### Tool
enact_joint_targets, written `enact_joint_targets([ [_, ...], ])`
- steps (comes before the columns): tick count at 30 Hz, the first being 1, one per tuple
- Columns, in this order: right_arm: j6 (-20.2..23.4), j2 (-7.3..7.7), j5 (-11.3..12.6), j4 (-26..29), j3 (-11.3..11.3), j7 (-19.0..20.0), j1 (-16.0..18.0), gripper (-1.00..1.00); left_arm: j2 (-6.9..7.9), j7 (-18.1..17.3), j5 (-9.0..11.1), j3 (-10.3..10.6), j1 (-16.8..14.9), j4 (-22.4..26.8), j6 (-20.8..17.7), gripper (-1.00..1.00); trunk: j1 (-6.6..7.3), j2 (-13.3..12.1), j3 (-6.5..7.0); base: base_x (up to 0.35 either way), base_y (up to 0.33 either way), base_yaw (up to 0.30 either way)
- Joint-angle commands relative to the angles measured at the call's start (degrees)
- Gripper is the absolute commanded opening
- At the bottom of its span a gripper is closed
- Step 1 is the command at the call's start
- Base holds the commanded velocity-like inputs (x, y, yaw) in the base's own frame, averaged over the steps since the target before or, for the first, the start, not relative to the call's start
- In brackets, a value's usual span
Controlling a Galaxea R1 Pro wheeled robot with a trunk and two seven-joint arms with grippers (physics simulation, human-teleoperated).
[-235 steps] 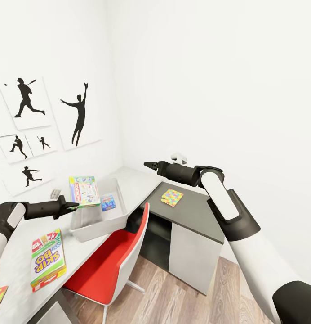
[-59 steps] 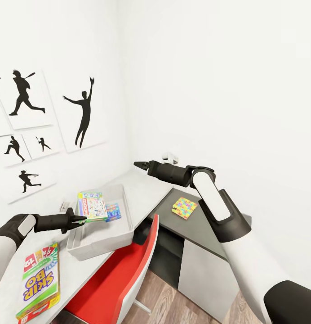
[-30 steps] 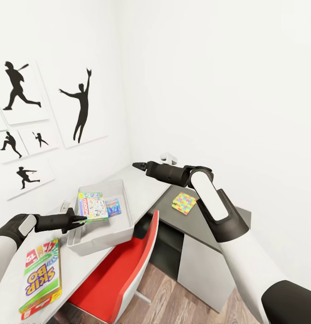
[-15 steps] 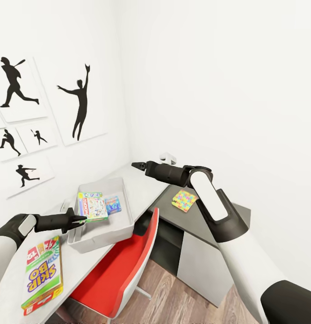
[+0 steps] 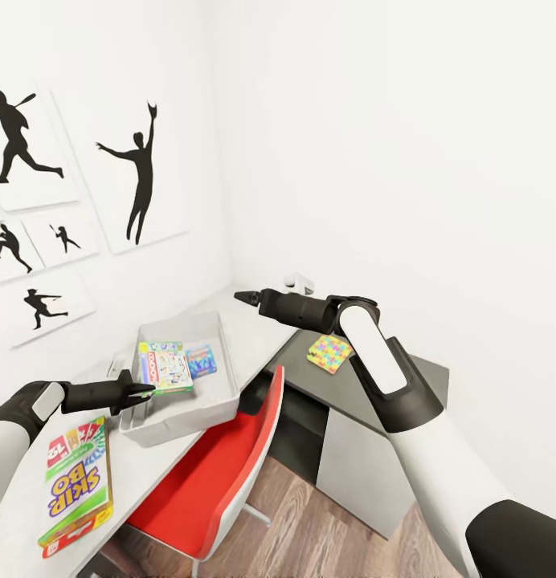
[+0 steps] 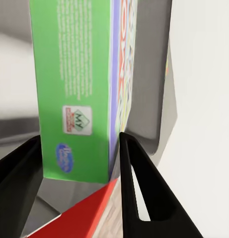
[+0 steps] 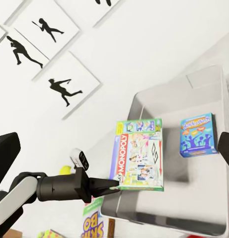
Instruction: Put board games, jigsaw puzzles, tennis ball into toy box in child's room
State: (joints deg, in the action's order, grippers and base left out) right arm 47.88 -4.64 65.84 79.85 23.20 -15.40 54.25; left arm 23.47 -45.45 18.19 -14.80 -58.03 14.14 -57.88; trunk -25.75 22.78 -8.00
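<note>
**Monopoly hanging over the bin, release coming up**

Table (image 5: 254,337) is carrying the toy box (image 5: 222,401), and the left gripper (image 5: 147,391) is pinching the Monopoly box (image 5: 165,367) by its near edge, holding it over the bin's floor. In the left wrist view both fingers (image 6: 136,188) are squeezing the box's green underside and printed top. To do this well, I'd say the box needs no carrying further over the bin before the grip is let go; released here, it looks likely to drop inside. Inside, a small blue game box (image 7: 196,135) is lying flat on the bin floor, leaving room beside it.

Red chair (image 5: 222,474) is sitting tucked under the table edge, below the arm's path. The right gripper (image 5: 239,296) is hovering past the bin over the table's far end; whether its fingers are apart, I cannot tell. The Skip-Bo box (image 5: 72,486) is waiting on the table near the left arm, a jigsaw puzzle (image 5: 329,353) is lying on the dark cabinet (image 5: 390,393), and the tennis ball (image 7: 65,170) is peeking out behind the left arm.
</note>
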Motion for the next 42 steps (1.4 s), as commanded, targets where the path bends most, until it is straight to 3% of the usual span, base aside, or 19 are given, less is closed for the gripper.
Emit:
enact_joint_targets([
  [1,0.16,-0.01,0.61,0.05,0.01,-0.6,0.07,1.0,0.0,-0.3,-0.36,-0.3,-0.07,0.01,-0.15,-1.0,-0.03,0.14,-0.22,0.0,0.0,0.0],
  [11,1.45,-1.07,0.46,0.05,0.01,-0.6,0.07,1.0,0.1,-0.34,-0.35,-0.32,-0.07,0.31,-0.07,-1.0,-0.03,0.14,-1.17,0.0,0.0,0.0],
  [24,1.78,-1.16,0.45,0.05,0.01,-0.55,0.05,1.0,0.34,-0.32,-0.52,-0.24,-0.07,0.54,3.18,-1.0,-0.03,0.14,-2.4,0.0,0.0,0.0],
  [42,1.82,-1.16,0.52,0.05,0.01,-0.42,0.03,1.0,0.34,-0.34,-0.53,-0.23,-0.07,0.54,3.65,-1.0,-0.03,0.14,-4.1,0.0,0.0,0.0],
])
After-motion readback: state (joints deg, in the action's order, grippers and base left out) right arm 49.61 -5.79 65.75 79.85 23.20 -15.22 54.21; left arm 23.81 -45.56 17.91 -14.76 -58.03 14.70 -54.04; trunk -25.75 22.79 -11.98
